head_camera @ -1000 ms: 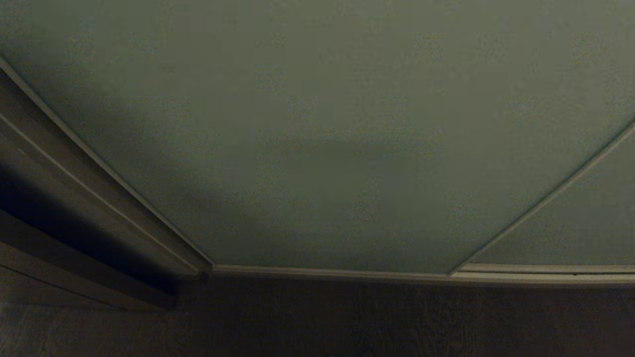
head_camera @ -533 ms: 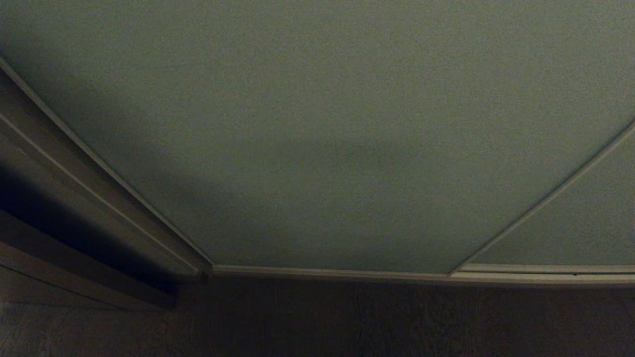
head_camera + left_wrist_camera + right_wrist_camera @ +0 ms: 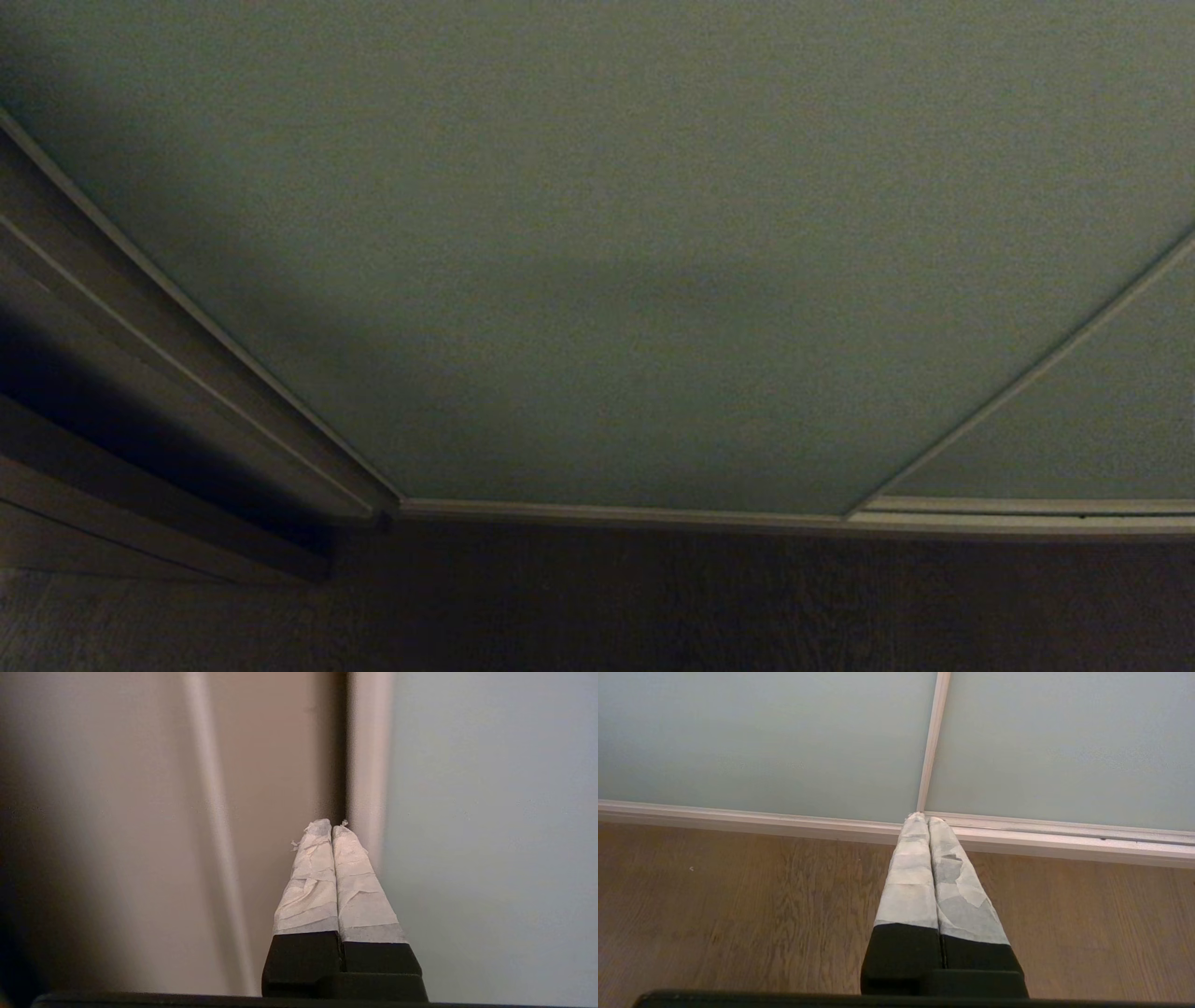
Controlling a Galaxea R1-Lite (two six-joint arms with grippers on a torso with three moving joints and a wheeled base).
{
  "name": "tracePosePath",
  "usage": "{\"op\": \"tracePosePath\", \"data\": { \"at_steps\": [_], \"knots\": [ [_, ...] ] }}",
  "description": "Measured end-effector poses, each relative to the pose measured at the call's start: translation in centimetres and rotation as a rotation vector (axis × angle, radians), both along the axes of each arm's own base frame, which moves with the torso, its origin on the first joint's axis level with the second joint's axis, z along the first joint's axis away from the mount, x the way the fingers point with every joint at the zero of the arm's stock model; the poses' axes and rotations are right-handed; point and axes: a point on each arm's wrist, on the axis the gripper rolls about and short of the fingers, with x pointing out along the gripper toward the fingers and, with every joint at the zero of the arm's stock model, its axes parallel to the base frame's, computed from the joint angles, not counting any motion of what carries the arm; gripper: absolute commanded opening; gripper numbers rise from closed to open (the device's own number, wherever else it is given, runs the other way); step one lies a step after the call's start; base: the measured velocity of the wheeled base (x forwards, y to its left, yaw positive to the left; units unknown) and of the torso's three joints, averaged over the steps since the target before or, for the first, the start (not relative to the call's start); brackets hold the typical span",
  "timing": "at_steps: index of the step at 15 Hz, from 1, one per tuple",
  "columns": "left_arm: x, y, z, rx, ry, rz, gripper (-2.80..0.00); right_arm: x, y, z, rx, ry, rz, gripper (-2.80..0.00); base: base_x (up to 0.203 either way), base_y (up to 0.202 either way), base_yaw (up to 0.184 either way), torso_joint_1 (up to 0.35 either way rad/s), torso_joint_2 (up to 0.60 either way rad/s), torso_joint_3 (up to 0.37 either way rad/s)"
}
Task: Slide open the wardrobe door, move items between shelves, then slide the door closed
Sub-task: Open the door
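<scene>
Head view: the sliding wardrobe door (image 3: 635,233) fills most of the frame as a matte pale grey-green panel, fully drawn across the opening. Its thin silver-beige frame (image 3: 616,511) runs along the bottom edge, directly above the dark wooden floor (image 3: 653,597). A second grey-green panel (image 3: 1092,420) adjoins it on the right, separated by a narrow frame strip. The brown wooden side panel (image 3: 112,373) stands at the left edge. Neither arm appears in this view, and no shelf or garment is visible.

Left wrist view: the left gripper (image 3: 332,826) has its white-taped fingers (image 3: 313,882) pressed together with nothing between them. The tips point at the dark vertical seam between the side panel and the door's light frame edge (image 3: 369,765); contact cannot be determined.

Right wrist view: the right gripper (image 3: 924,817) is likewise clenched and empty, angled down over the floor toward the bottom rail (image 3: 784,823), in line with the strip where the two panels meet.
</scene>
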Motion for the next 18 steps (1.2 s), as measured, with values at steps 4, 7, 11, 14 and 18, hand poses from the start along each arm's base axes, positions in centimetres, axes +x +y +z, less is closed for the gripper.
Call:
{"op": "tracePosePath", "data": {
  "at_steps": [4,7,11,14,18],
  "knots": [
    [0.9,-0.1,0.2,0.006,0.025,-0.035,-2.80,0.0,0.0,0.0,0.000,0.000,0.000,-2.80,0.000,0.000,0.000,0.000,0.00,0.000],
    [1.4,0.0,0.1,0.003,0.032,-0.041,-2.80,0.0,0.0,0.0,0.000,0.000,0.000,-2.80,0.000,0.000,0.000,0.000,0.00,0.000],
    [2.0,0.1,-0.2,-0.007,0.087,-0.066,-2.80,0.0,0.0,0.0,0.000,0.000,0.000,-2.80,0.000,0.000,0.000,0.000,0.00,0.000],
    [2.3,-0.6,-0.4,-0.004,0.148,-0.137,-2.80,0.0,0.0,0.0,0.000,0.000,0.000,-2.80,0.000,0.000,0.000,0.000,0.00,0.000],
    [1.7,-1.5,-0.4,0.008,0.191,-0.206,-2.80,0.0,0.0,0.0,0.000,0.000,0.000,-2.80,0.000,0.000,0.000,0.000,0.00,0.000]
  ]
}}
